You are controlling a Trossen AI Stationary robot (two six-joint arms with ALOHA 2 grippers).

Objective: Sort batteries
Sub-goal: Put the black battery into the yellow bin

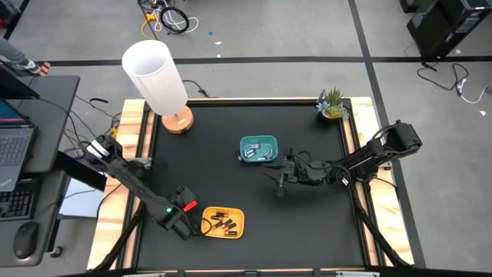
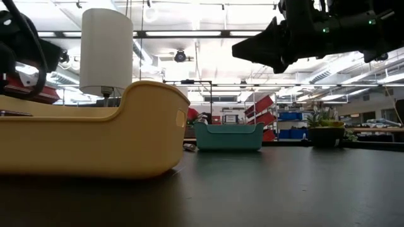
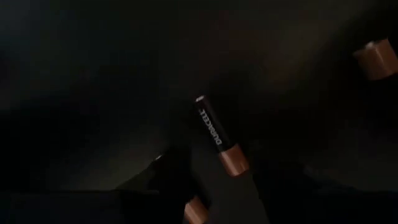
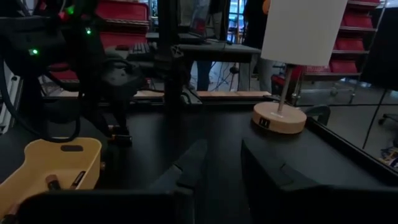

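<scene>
Batteries: dark, copper-ended cells in yellow tray (image 1: pixel 238 228); silvery ones in teal tray (image 1: pixel 270 141).

Left gripper (image 1: pixel 187 221): at yellow tray's edge, low over one copper-ended cell (image 3: pixel 217 135), whose long axis runs away from the fingers; whether fingers are parted, cannot tell.

Right gripper (image 1: pixel 283 181): above bare bench (image 1: pixel 307 223) near teal tray; grip state indiscernible.

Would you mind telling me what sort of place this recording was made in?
Probably a robotics lab or workshop: a black work table on a taped concrete floor, a desk with a laptop beside it, and red storage shelving in the room beyond.
</scene>
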